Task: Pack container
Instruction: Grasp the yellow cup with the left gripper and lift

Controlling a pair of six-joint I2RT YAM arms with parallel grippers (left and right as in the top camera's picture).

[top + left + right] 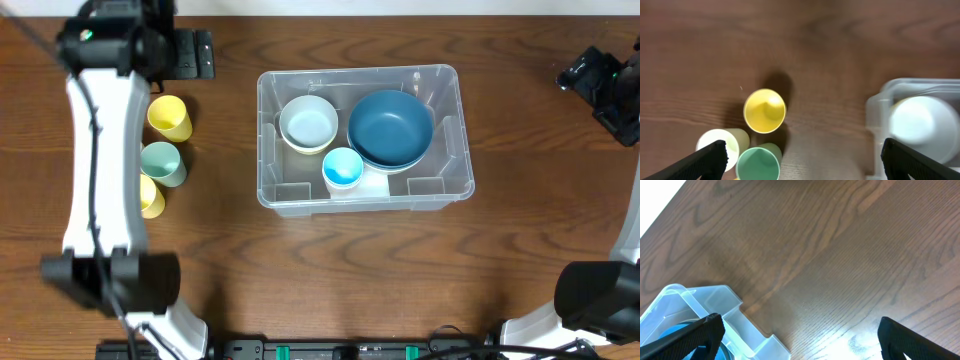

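Container (360,71): clear plastic bin, mid tabletop (330,280), between the left fingers (702,162) and the right fingers (690,337), apart from both.
Container axis: long side runs across, from the left-fingers side to the right-fingers side; sits flat, open top up.
Container contents: white bowl (308,123) at the end nearer the left fingers; dark blue bowl (390,128) at the end nearer the right fingers; the two bowls are close, can't tell if touching. Small blue cup (342,168) is upright, just beside both bowls, and a pale label (375,185) is right next to it.
Left fingers: spread wide, gripping nothing, above the tabletop. The Container corner with the white bowl shows just ahead of the right-hand finger of this pair.
Right fingers: spread wide, gripping nothing. The Container corner sits by the left-hand finger, with bare wood under the gap.
Cups outside: yellow cup (170,117), green cup (163,163) and pale yellow cup (150,195) are bunched together, mouths up. They are below the left fingers, toward the left-hand one, well apart from the Container.
In the way: left arm (100,180) passes just beside the cups in the overhead view; open tabletop between cups and Container.
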